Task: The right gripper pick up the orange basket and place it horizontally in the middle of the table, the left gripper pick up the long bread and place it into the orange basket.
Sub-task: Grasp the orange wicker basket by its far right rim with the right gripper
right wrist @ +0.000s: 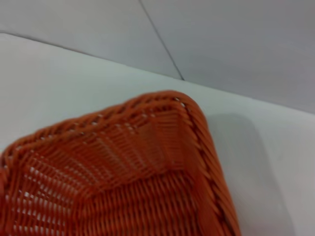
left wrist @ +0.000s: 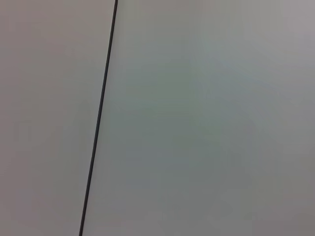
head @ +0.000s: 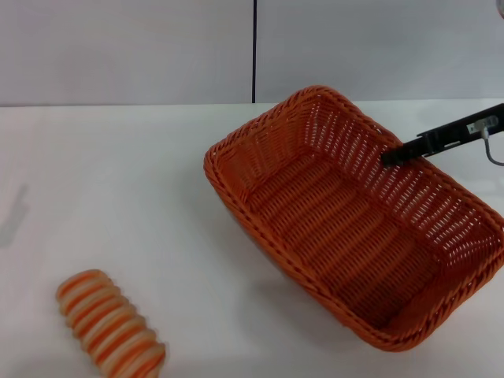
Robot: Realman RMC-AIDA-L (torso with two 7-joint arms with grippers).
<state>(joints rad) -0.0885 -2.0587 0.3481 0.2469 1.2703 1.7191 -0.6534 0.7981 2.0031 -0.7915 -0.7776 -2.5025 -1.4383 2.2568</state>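
The orange basket [head: 354, 228] lies diagonally on the right half of the table [head: 118, 197], its open side up and nothing inside. My right gripper [head: 387, 158] reaches in from the right, its black tip resting at the basket's far long rim, over the inner wall. The right wrist view looks down on one corner of the basket [right wrist: 147, 167] from close by. The long bread [head: 110, 324], striped orange and cream, lies on the table at the near left, well apart from the basket. My left gripper is out of view; its wrist camera faces a plain wall.
A grey wall with a dark vertical seam [head: 254, 51] stands behind the table's far edge. White tabletop stretches between the bread and the basket. A grey cable [head: 492, 150] hangs from the right arm.
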